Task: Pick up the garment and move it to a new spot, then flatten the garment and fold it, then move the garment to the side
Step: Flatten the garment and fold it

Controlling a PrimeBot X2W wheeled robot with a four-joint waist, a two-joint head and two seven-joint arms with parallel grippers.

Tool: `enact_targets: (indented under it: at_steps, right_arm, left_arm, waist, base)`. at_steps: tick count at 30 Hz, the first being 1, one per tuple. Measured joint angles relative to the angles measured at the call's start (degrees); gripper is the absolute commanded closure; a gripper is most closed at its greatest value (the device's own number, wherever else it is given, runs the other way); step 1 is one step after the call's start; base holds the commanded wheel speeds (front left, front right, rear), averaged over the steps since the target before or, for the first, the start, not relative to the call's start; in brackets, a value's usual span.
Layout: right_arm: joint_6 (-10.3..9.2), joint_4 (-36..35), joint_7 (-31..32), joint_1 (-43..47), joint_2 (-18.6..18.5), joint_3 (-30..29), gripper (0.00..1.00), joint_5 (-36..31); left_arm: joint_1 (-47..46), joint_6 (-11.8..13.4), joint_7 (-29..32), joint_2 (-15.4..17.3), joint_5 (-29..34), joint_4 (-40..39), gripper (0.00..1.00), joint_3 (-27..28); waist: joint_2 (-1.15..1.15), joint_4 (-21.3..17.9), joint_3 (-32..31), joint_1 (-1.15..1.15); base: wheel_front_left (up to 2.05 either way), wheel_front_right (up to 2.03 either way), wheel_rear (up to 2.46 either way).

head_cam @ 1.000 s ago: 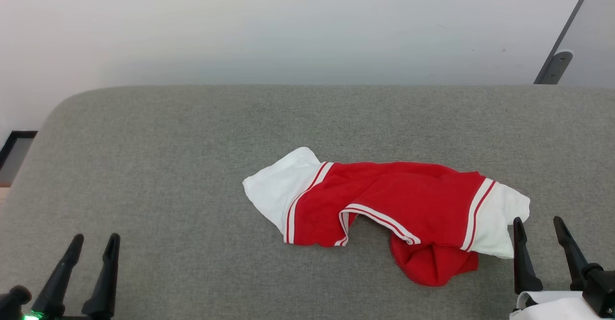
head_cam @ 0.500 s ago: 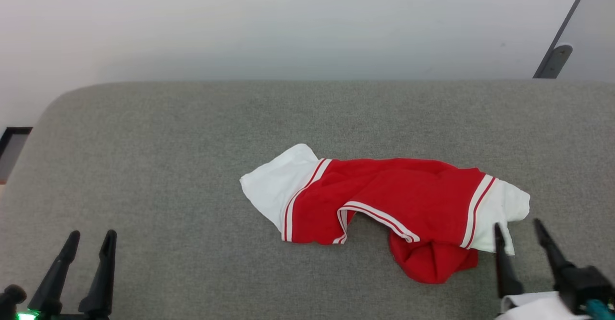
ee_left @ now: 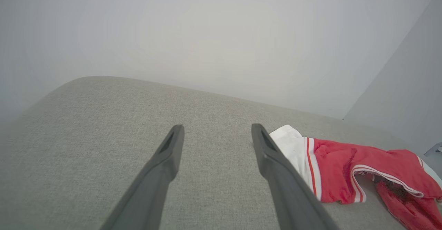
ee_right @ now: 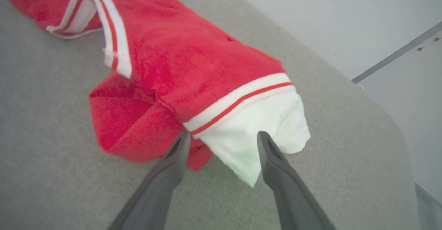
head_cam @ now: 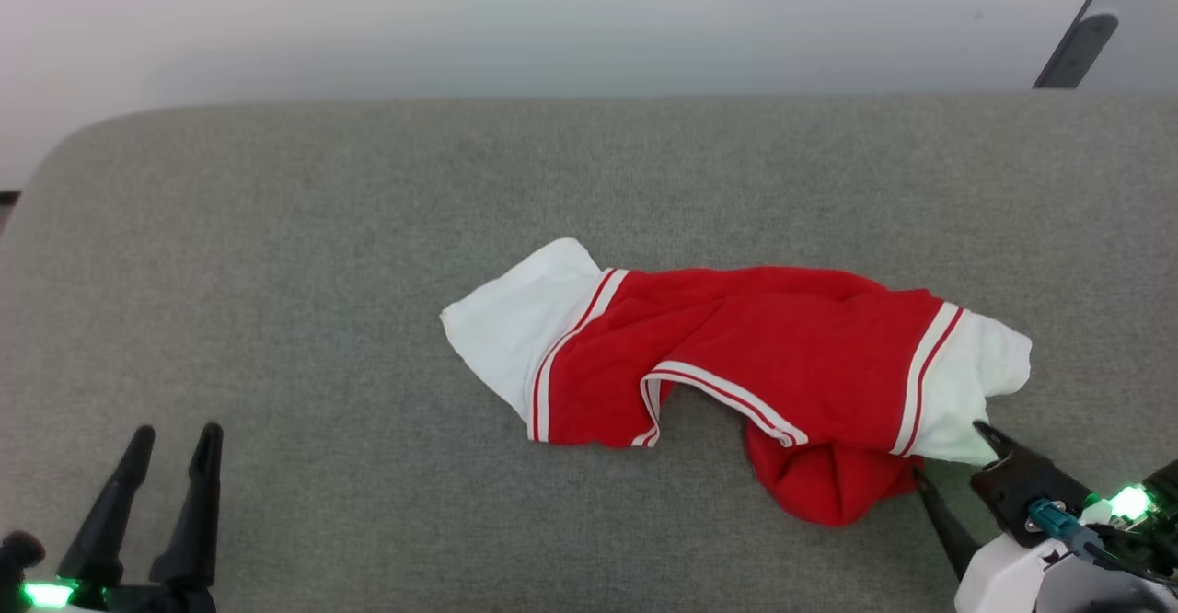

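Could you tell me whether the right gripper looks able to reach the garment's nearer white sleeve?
Probably yes: the right gripper is open and points straight at the garment, its white sleeve just beyond the fingertips, nothing between.

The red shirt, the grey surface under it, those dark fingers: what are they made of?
The shirt looks like soft, slightly fuzzy matte knit; it crumples limply. The grey surface seems to be woven upholstery cloth: fine flecked weave, rounded padded-looking edge. The fingers look like smooth matte dark plastic or rubber; I cannot tell which.
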Motion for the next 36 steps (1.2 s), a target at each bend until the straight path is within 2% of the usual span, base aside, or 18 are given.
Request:
enact_targets:
  at_steps: [5,8,11,17,21,36]
  right_arm:
    - [0.0,-4.44,9.29,-0.08,-8.86,3.87,0.0,5.59]
    - [0.0,-6.58,15.12,-1.41,-12.11,5.45,0.0,6.16]
    - [0.0,-8.29,18.55,-3.38,-13.71,6.53,0.0,6.45]
    - [0.0,-8.02,20.07,-6.83,-14.47,8.06,0.0,3.43]
    - [0.0,-6.79,19.98,-8.02,-13.55,8.75,0.0,1.52]
    - [0.0,-7.5,21.57,-6.71,-12.58,4.22,0.0,-2.63]
  left_arm:
    - [-1.41,0.0,0.01,1.38,-1.32,-0.53,0.0,-0.46]
    - [-2.3,0.0,0.01,2.34,-2.18,-0.81,0.0,-0.47]
    - [-3.21,0.0,0.01,3.08,-2.81,-1.32,0.0,-1.0]
    - [-5.1,0.0,0.01,4.2,-4.23,-1.68,0.0,-2.38]
    - [-5.64,0.0,0.01,4.57,-4.93,-1.54,0.0,-2.76]
    - [-6.55,0.0,0.01,5.15,-5.53,-1.87,0.0,-3.63]
  waist:
    - [0.0,0.1,2.58,0.0]
    - [0.0,0.22,4.32,0.0]
    - [0.0,0.38,6.15,0.0]
    - [0.0,0.96,9.56,0.0]
    - [0.0,1.46,11.21,0.0]
    - [0.0,1.61,12.76,0.0]
  base:
    - [0.0,0.0,0.0]
    - [0.0,0.0,0.0]
    - [0.0,0.0,0.0]
    - [0.0,0.0,0.0]
    - [0.0,0.0,0.0]
    - [0.0,0.0,0.0]
